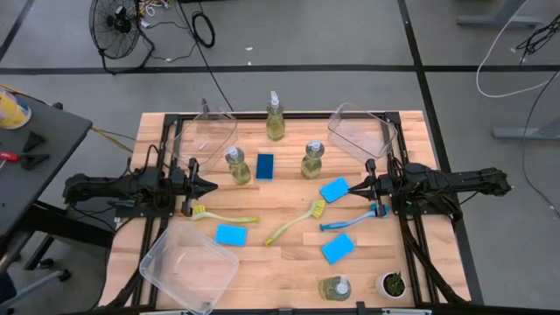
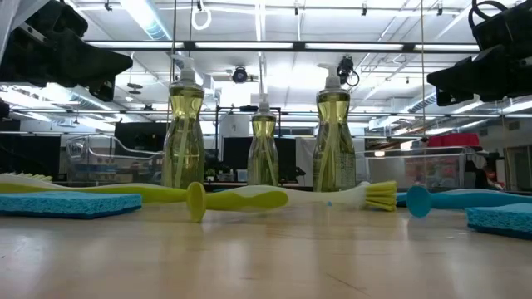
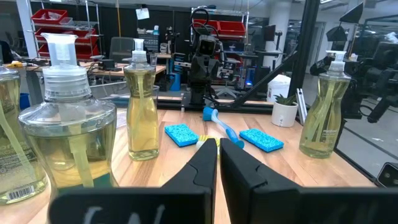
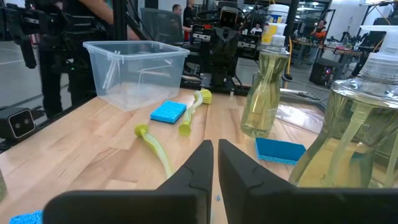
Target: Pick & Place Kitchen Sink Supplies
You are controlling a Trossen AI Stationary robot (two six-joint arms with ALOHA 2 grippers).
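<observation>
Soap bottles (image 1: 238, 165), sponges (image 1: 231, 234), brushes (image 1: 224, 215) all loose on table, ahead of both claws. Left gripper (image 1: 210, 185), right gripper (image 1: 353, 186): fingers together, empty. Nothing binned; next needs opening over one item.

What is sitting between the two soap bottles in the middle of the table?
A blue sponge lies between the left middle soap bottle and the right middle soap bottle, touching neither. The high view shows this best.
</observation>
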